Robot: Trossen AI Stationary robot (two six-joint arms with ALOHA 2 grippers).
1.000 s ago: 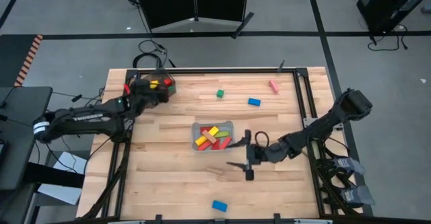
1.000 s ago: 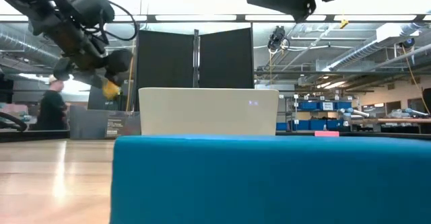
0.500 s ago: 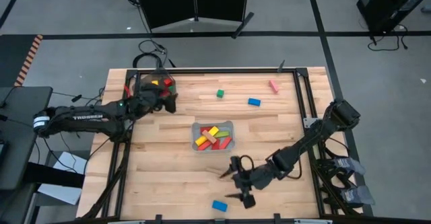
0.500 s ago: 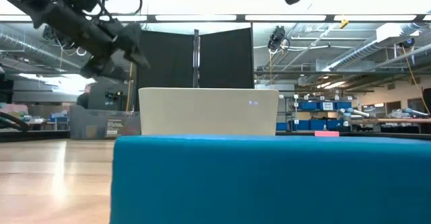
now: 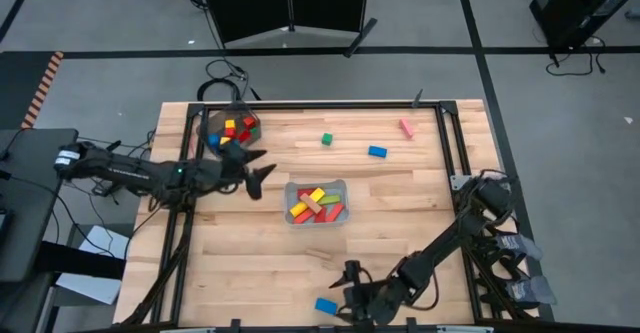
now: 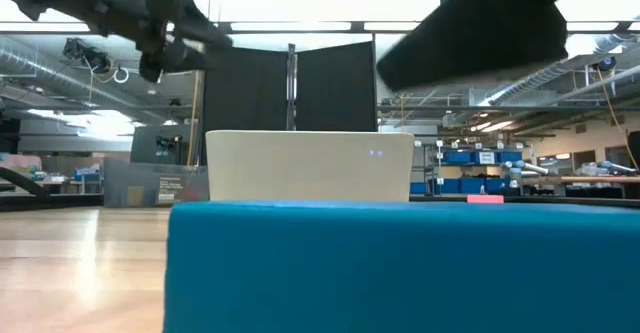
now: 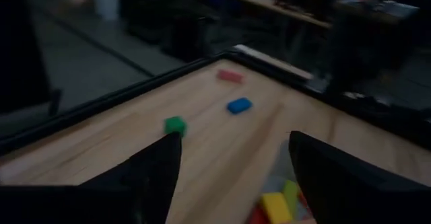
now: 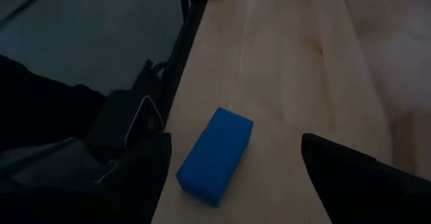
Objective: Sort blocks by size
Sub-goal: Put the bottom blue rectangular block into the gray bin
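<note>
Wooden table on grey floor, blocks scattered.

Two slim dark jointed arms, white lettering, black cables.

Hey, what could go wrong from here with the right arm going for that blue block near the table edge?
The blue block lies close to the table's near edge, so a nudge from the open right end effector might push it off. In the right wrist view it sits slanted between the fingers, so they may close on its corners and twist it.
</note>
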